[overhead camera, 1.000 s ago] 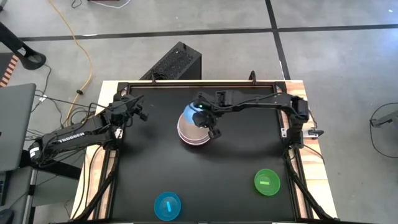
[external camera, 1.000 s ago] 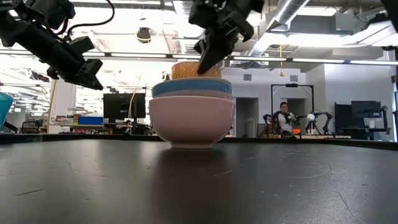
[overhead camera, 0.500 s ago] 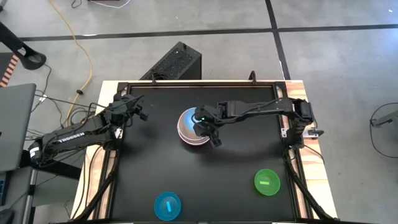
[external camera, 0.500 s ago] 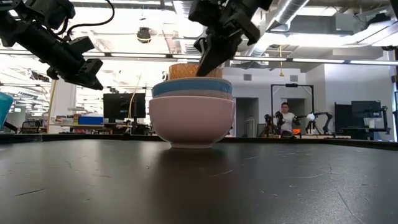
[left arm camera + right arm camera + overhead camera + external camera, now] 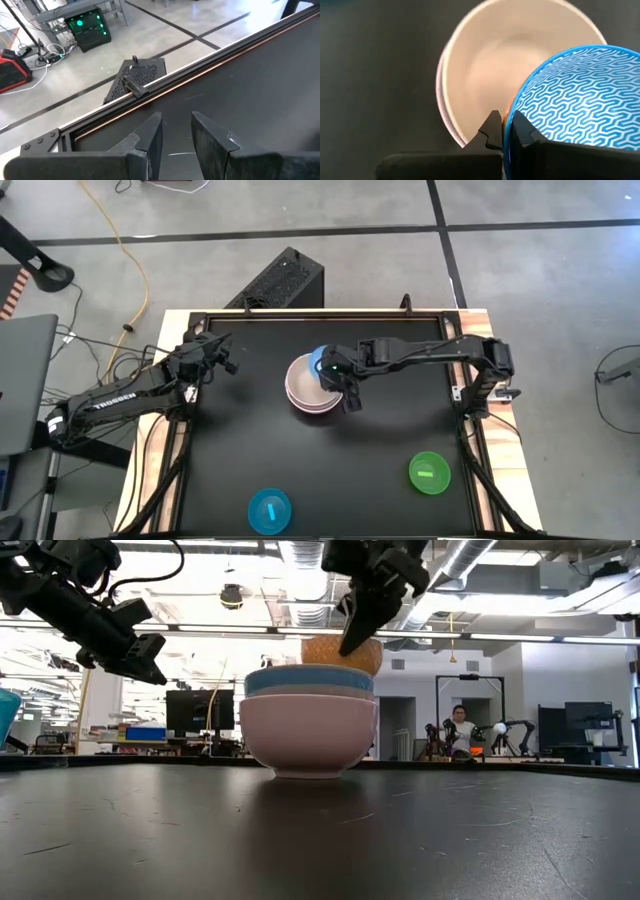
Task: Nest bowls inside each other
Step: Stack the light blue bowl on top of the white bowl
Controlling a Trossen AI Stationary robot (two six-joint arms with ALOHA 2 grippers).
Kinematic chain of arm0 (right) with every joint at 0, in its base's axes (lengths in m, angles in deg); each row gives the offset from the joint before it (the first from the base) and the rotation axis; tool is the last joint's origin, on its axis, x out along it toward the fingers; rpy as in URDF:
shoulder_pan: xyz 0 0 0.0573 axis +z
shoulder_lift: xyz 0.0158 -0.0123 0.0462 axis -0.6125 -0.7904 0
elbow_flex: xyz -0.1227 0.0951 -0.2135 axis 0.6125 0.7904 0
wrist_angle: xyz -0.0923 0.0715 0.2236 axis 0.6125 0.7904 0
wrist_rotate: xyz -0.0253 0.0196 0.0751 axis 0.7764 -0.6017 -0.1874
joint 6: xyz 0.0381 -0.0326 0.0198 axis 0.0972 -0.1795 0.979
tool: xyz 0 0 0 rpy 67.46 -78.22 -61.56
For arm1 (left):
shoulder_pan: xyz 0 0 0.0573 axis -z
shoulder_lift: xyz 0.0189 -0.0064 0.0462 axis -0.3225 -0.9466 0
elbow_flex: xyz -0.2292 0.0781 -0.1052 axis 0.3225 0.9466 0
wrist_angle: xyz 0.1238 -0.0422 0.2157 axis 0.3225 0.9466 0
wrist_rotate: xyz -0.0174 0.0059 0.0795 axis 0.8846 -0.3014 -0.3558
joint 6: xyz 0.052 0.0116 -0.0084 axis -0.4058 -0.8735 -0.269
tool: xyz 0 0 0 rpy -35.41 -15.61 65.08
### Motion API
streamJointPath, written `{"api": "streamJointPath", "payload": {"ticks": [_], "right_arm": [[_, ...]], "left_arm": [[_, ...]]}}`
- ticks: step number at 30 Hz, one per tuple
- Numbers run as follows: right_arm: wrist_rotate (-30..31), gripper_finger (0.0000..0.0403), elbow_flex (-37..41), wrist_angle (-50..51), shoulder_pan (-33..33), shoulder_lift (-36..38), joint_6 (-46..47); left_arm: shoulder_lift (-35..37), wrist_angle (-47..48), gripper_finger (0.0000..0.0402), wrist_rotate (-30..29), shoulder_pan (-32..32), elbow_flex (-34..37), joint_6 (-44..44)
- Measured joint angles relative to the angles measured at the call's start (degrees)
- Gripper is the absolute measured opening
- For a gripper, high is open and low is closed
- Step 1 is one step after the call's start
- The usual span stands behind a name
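Over the stack [image 5: 308, 385] mid-surface, the right claw [image 5: 341, 388] is clenched on the rim of a small patterned bowl [image 5: 570, 95], held tilted above the stack's right edge. Let go off-centre, it could tip out or jam crooked. The left claw [image 5: 172, 137] waits released, well apart. Green bowl [image 5: 429, 473] and cyan bowl [image 5: 269, 510] sit near the front.
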Motion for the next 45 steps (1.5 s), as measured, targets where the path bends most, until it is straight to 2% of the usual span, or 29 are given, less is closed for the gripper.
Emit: {"api": "streamJointPath", "payload": {"ticks": [7,24,30,45], "right_arm": [[-0.05,0.0005,0.04,0.08,-0.32,-0.33,0.22],[-0.49,0.0005,2.02,-12.93,4.12,-0.33,-3.07],[-0.03,0.0005,4.98,-16.50,2.97,-0.39,-3.36],[-1.82,0.0005,5.00,-18.48,1.86,-5.37,-3.55]], "left_arm": [[0.00,0.00,0.0094,0.20,0.02,0.00,0.01],[0.00,-0.03,0.0094,0.20,0.00,0.00,0.31],[0.02,-0.03,0.0094,0.24,0.02,0.00,0.46],[0.00,0.02,0.0094,0.35,0.02,0.00,0.28]]}}
